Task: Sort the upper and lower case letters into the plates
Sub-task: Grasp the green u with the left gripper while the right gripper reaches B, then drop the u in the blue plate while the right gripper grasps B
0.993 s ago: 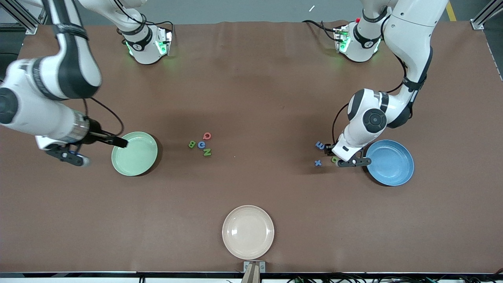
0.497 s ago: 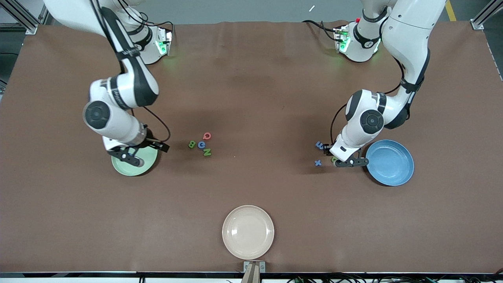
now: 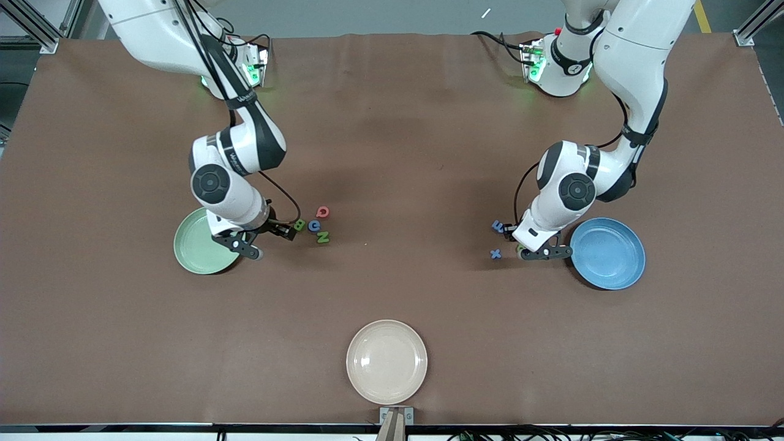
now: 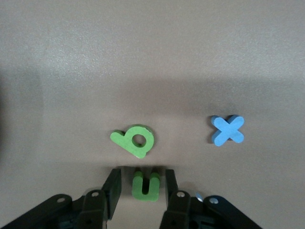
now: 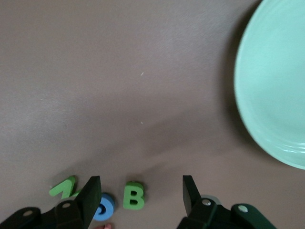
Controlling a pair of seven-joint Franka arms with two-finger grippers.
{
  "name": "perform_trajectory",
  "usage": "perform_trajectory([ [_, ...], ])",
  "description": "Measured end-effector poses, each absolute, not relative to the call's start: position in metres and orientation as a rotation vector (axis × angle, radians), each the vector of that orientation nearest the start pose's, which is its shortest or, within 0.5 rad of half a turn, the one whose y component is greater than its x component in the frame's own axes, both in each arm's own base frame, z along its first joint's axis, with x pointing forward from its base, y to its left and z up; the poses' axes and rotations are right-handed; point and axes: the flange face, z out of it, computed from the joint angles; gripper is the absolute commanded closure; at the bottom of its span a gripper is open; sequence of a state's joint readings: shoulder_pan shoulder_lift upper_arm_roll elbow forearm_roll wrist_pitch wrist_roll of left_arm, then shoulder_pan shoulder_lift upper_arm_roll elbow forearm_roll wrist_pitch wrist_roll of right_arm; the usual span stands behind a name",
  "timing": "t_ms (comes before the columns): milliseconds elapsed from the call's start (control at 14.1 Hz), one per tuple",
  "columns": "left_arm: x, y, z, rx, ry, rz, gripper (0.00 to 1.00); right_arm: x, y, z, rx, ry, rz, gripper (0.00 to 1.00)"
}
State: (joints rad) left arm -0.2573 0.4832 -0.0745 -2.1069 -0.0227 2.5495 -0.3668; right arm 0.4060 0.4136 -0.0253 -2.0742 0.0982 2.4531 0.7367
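Four capitals lie mid-table: green B [image 3: 299, 225], blue G [image 3: 314, 226], green N [image 3: 323, 237], red Q [image 3: 323, 212]. My right gripper [image 3: 269, 240] is open, low between the mint green plate [image 3: 193, 251] and the B; in the right wrist view the B [image 5: 134, 195] sits between its fingers [image 5: 90, 196], untouched. My left gripper [image 3: 524, 245] is closing beside the blue plate [image 3: 609, 254]. In the left wrist view a small green u [image 4: 146, 186] lies between its fingers [image 4: 112, 190] with gaps either side. A green b [image 4: 134, 140] and blue x [image 4: 228, 130] lie close by. Another blue small letter [image 3: 499, 226] lies beside the gripper.
A cream-beige plate [image 3: 386, 361] stands near the table's front edge, mid-table. Both task plates hold nothing. The right wrist view also shows the mint plate's rim [image 5: 248, 119], the G [image 5: 102, 206] and the N [image 5: 63, 187].
My right arm swung from the table's end across the mint plate to the capitals and now straddles the B. My left gripper shifted slightly toward the small letters.
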Motion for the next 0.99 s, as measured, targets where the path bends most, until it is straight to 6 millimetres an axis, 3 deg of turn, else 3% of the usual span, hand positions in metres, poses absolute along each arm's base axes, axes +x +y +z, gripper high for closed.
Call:
perform_trajectory([
  [284, 0.541, -0.189, 0.179, -3.167, -0.092, 0.095, 0.65, 0.533, 0.221, 0.195, -3.033, 0.683, 0.043, 0.22],
  [497, 0.539, -0.192, 0.178, -3.166, -0.082, 0.099, 0.79, 0.523, 0.24, 0.18, -3.031, 0.702, 0.038, 0.22],
  [639, 0.538, -0.193, 0.177, -3.166, -0.079, 0.099, 0.84, 0.518, 0.248, 0.175, -3.036, 0.699, 0.045, 0.22],
  [993, 0.538, -0.189, 0.184, -3.141, -0.053, 0.132, 0.86, 0.517, 0.24, 0.17, -3.045, 0.715, 0.054, 0.22],
])
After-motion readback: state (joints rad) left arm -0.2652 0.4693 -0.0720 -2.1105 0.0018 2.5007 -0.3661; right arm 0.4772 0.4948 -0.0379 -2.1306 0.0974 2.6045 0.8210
